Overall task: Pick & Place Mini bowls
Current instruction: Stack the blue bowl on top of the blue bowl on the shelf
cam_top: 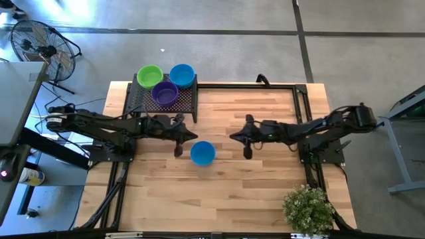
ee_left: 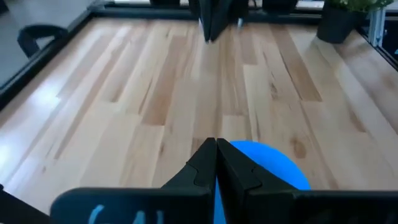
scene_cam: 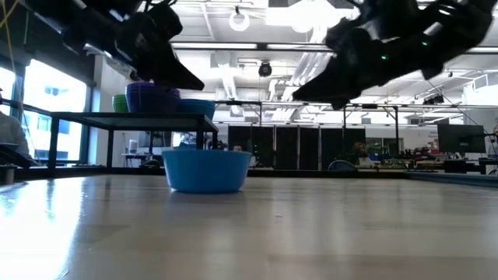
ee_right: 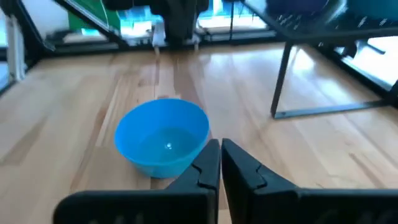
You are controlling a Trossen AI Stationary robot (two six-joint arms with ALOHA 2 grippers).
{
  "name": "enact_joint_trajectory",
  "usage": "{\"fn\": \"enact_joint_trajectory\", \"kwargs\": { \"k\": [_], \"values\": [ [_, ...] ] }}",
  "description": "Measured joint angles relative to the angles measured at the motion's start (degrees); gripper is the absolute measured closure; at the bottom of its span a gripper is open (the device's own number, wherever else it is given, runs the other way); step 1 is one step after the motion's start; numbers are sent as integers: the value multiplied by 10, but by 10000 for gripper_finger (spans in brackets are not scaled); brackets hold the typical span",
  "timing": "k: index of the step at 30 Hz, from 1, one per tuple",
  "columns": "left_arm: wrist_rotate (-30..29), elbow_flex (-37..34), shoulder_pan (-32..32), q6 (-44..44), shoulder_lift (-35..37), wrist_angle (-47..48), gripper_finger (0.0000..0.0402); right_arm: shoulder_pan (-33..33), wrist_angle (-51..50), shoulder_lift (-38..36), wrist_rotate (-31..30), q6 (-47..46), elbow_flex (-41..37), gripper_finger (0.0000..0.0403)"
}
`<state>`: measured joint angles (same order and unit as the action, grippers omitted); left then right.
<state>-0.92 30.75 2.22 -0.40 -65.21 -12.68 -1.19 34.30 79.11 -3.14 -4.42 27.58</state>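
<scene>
One blue mini bowl (cam_top: 202, 153) stands upright on its base on the wooden table, near the middle; it also shows in the low view (scene_cam: 206, 169) and in both wrist views (ee_left: 273, 165) (ee_right: 163, 137). My left gripper (cam_top: 180, 143) hovers shut just left of it, raised above the table (scene_cam: 194, 82), fingertips together (ee_left: 216, 148). My right gripper (cam_top: 244, 143) hovers shut to the bowl's right, also raised (scene_cam: 299, 93) (ee_right: 221, 149). A green bowl (cam_top: 150, 75), a blue bowl (cam_top: 182, 74) and a purple bowl (cam_top: 165, 93) sit on the black mesh rack (cam_top: 136, 99).
The rack stands on thin legs at the table's far left corner (ee_right: 283, 81). A black frame rail (cam_top: 246, 85) runs along the far and right edges. A potted plant (cam_top: 307, 208) sits at the near right corner. Bare wood lies near the front edge.
</scene>
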Motion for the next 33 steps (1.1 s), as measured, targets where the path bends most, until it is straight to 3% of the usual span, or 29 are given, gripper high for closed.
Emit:
{"fn": "enact_joint_trajectory", "kwargs": {
  "k": [5,11,17,27,33],
  "values": [
    [3,62,0,-16,-3,124,397,1,67,-37,-3,0,-58,397],
    [4,128,-1,-48,-11,240,395,1,77,-50,-4,14,-74,401],
    [1,190,-25,-76,-57,362,360,1,76,-50,-3,23,-75,399],
    [-27,290,-119,-91,-176,416,255,1,68,-50,1,19,-75,400],
    [-27,329,-138,-96,-258,416,227,1,66,-50,1,25,-75,401]
  ]
}}
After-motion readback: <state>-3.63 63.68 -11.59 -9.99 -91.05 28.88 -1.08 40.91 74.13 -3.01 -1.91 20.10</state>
